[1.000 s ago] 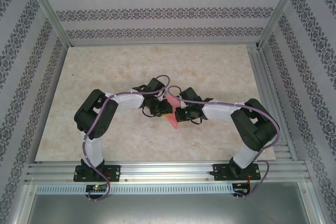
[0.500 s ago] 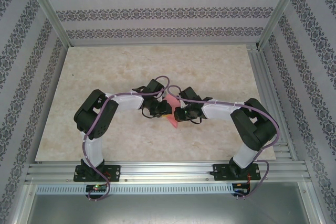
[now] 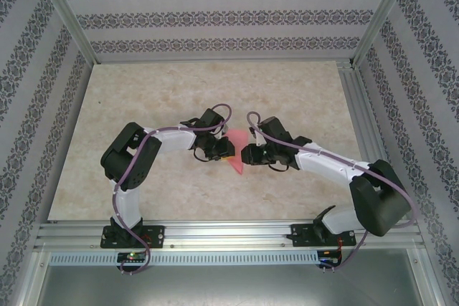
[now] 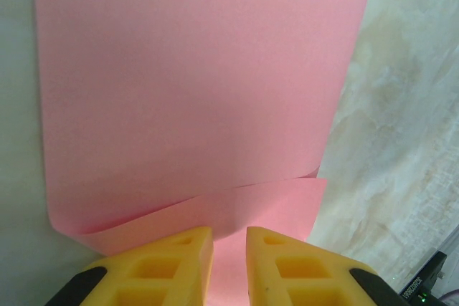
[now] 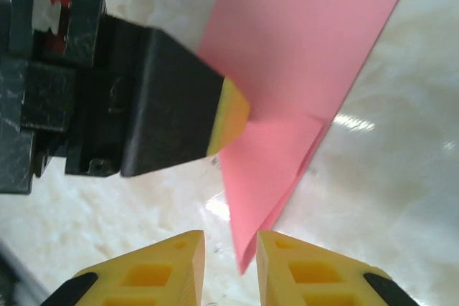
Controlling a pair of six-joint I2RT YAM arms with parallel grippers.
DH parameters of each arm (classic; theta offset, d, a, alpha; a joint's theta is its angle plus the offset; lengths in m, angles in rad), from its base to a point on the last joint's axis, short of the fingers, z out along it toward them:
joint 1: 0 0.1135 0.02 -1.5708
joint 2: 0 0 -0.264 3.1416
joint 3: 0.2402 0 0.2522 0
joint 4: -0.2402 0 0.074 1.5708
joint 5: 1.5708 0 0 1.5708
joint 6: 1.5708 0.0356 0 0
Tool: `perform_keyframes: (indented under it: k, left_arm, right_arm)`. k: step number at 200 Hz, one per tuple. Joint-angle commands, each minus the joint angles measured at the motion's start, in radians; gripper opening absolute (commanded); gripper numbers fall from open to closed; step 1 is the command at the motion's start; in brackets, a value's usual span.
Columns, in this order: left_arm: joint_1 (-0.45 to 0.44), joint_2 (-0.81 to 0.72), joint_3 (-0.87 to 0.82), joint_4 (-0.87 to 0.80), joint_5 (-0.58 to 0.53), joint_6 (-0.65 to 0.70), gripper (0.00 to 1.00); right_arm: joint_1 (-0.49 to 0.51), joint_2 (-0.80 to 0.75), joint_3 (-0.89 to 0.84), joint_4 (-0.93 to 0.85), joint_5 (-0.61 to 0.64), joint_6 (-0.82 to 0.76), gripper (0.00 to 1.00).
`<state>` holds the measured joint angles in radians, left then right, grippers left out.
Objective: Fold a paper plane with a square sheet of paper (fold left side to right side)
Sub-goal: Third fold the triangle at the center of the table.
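Observation:
The pink square sheet of paper (image 3: 236, 163) lies doubled over at the middle of the table, between the two grippers. In the left wrist view its upper layer (image 4: 193, 84) curls back over the lower one, and my left gripper (image 4: 229, 233) is shut on the near edge. The right wrist view has the left gripper's yellow fingertip (image 5: 231, 118) pressing the sheet (image 5: 308, 41). My right gripper (image 5: 231, 238) is open, with the sheet's pointed corner loose between its fingers. From above, the left gripper (image 3: 228, 150) and right gripper (image 3: 244, 154) nearly meet.
The marbled tabletop (image 3: 179, 98) stretches free behind and to both sides. Aluminium rails (image 3: 229, 233) run along the near edge and up the right side (image 3: 362, 112). Patterned walls enclose the space.
My right gripper has opened off the sheet's corner, and the right arm has lifted and swung further right. More of the pink sheet shows behind the grippers. The left gripper holds still.

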<state>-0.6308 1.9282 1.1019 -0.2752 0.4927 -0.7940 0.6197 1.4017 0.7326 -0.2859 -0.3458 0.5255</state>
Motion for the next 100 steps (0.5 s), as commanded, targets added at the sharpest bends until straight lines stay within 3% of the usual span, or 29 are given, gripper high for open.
perform_keyframes:
  k: [1,41,100]
  left_arm:
    - [-0.01,0.027,-0.033,-0.052,-0.032,0.019,0.24]
    - [-0.01,0.027,-0.03,-0.055,-0.036,0.018,0.24]
    - [-0.01,0.029,-0.025,-0.058,-0.036,0.022,0.23]
  right_arm:
    - [0.006,0.018,-0.049,0.159,-0.143,0.121,0.25]
    - [0.013,0.099,-0.048,0.258,-0.186,0.206,0.24]
    - [0.02,0.195,-0.039,0.27,-0.245,0.226,0.22]
